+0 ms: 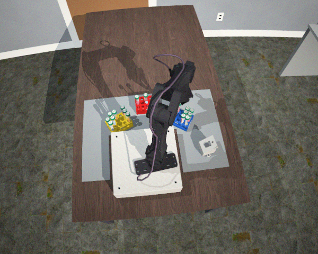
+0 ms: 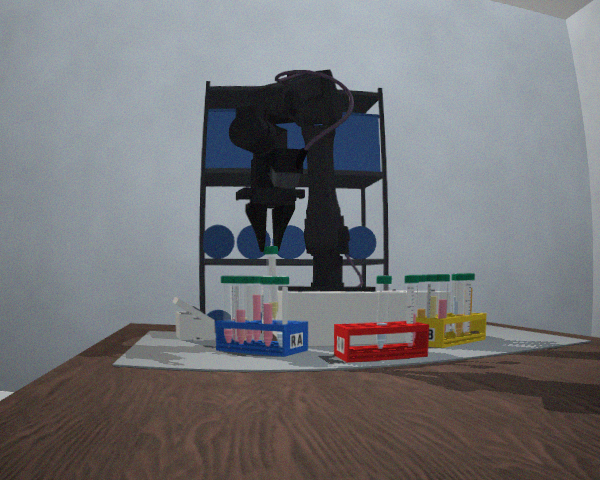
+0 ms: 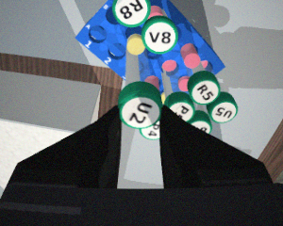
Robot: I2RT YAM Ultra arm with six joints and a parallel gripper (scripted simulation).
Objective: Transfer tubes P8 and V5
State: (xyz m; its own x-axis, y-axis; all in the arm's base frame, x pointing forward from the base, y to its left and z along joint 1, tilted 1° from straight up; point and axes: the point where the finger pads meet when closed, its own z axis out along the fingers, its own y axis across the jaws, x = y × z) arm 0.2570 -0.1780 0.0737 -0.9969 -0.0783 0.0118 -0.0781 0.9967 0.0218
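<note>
Can't pick out P8 or V5: neither name reads clearly on the caps below my tool [image 2: 271, 246] [image 3: 140, 107]. Tool's closed on the green cap of tube U2 [image 2: 271, 250] [image 3: 140, 105], body hanging below the fingers, roughly upright. Blue rack [image 1: 184, 128] [image 2: 293, 342] [image 3: 91, 47] is below the tool, with capped tubes V8 [image 3: 159, 37], R5 [image 3: 204, 88] and U5 [image 3: 223, 107]; some neighbouring labels are partly hidden. Red rack [image 1: 142, 110] [image 2: 383, 355] is off to one side of the tool, yellow rack [image 1: 125, 128] [image 2: 463, 337] farther that way. Both carry tubes. White box [image 1: 211, 150] [image 2: 187, 325] sits apart on the tool's other side, on the table [image 1: 142, 33] [image 2: 290, 413].
</note>
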